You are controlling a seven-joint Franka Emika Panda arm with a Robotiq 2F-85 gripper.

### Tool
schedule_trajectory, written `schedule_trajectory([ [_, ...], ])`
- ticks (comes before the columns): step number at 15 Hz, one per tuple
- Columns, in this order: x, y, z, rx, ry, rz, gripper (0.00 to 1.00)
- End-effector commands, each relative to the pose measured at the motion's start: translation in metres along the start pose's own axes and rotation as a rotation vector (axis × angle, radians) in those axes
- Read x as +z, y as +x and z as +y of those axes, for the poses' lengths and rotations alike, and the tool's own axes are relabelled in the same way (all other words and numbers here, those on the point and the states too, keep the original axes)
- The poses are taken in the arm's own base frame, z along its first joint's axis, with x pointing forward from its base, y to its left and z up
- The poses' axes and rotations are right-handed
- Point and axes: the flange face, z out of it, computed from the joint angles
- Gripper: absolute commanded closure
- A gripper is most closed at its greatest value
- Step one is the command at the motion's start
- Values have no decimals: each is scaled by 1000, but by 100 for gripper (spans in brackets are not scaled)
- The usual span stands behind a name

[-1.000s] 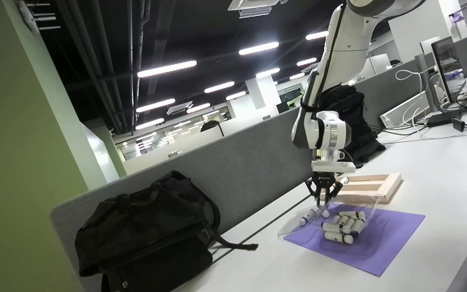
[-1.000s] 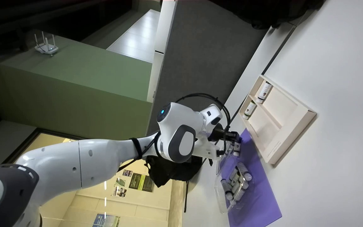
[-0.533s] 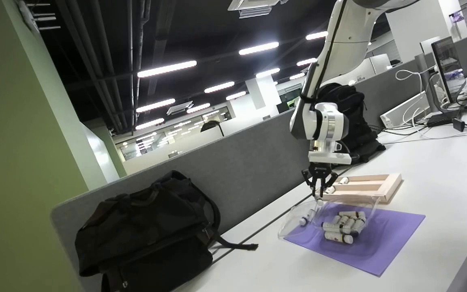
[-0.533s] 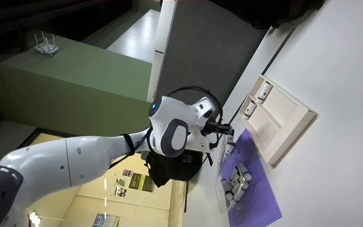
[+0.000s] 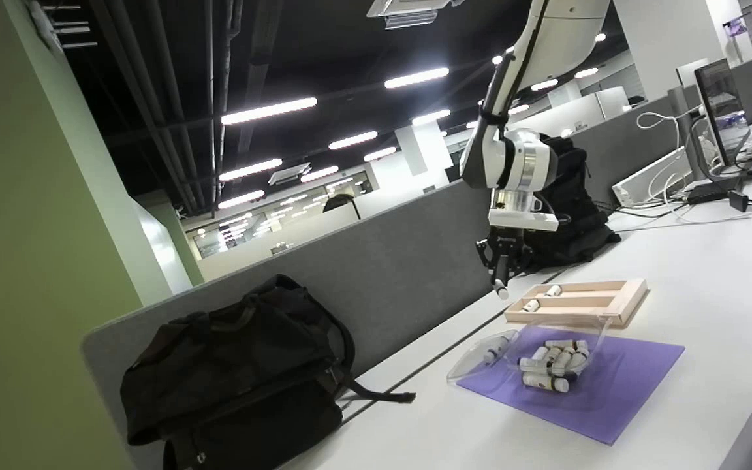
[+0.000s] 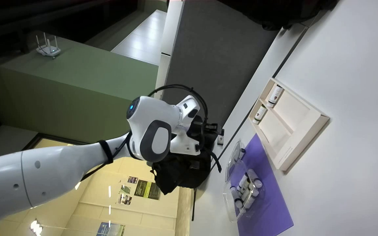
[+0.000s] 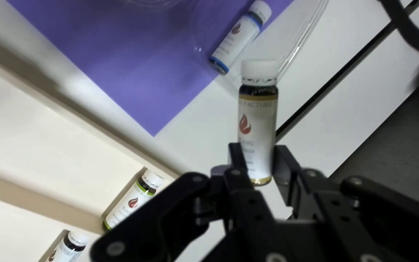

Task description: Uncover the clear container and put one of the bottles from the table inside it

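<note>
pincer (image 7: pixel 258 154) pinched one bottle (image 7: pixel 256 116) near its base, above the desk (image 5: pixel 709 281) | long axis: cap (image 7: pixel 259 69) pointed away from the pincer | open box (image 5: pixel 572 328) lay below the pincer, off the cap's side | next move likely meant going down and across to it

The gripper (image 7: pixel 257 160) is looking black, and the bottle (image 7: pixel 258 122) it is holding is showing mostly white, with a red flame picture and two gold stripes. Another bottle (image 7: pixel 237 42) is wearing blue stripes, and a third bottle (image 7: pixel 132 201) is wearing green ones. The mat (image 5: pixel 643 378) is looking purple, and its purple is peeking through the clear container (image 5: pixel 600 338). The wooden box (image 6: pixel 303 143) is looking pale tan. The table (image 5: pixel 709 281) is looking white, the low wall (image 5: pixel 408 281) grey and a backpack (image 5: pixel 239 372) black.
</note>
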Motion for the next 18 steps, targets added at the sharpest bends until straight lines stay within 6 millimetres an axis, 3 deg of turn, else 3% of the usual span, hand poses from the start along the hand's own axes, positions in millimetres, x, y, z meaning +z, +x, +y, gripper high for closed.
schedule_trajectory([
  [1, -13, -37, -1, -15, 10, -121, 90],
  [5, 8, -76, 7, -21, -25, -291, 90],
  [8, 20, -92, 15, -12, -59, -364, 90],
  [9, 22, -95, 17, -11, -69, -377, 40],
  [10, 23, -97, 18, -13, -71, -385, 39],
  [12, 16, -97, 15, -31, -56, -371, 28],
  [15, -11, -88, 2, -71, 33, -273, 10],
  [16, 16, -89, 9, -53, -13, -332, 3],
  [17, 11, -86, 6, -63, 0, -318, 23],
  [18, 11, -86, 6, -64, -1, -319, 16],
])
